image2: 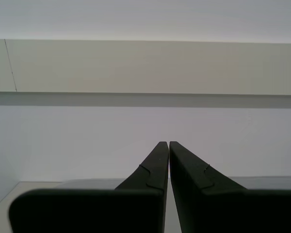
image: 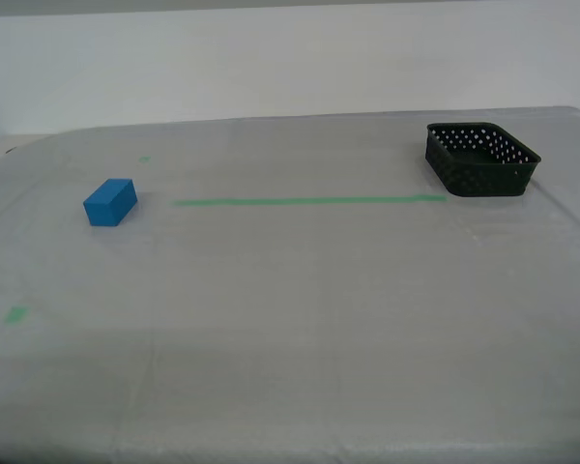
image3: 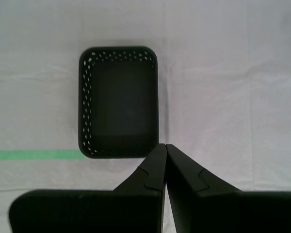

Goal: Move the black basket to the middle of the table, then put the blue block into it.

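Observation:
The black basket (image: 483, 159) stands empty near the far edge of the table (image: 300, 319), at the exterior view's right, where the green tape line (image: 309, 201) ends. The blue block (image: 110, 202) lies far from it at the exterior view's left. Neither arm shows in the exterior view. My first gripper (image3: 165, 145) hangs shut high above the table, looking down on the black basket (image3: 119, 102), with nothing between its tips. My second gripper (image2: 165, 142) is shut and empty too, facing a plain white wall.
Small green tape marks (image: 16, 314) lie on the whitish cloth at the exterior view's left, with another mark (image: 144, 159) farther back. A white wall (image: 271, 58) rises behind the table.

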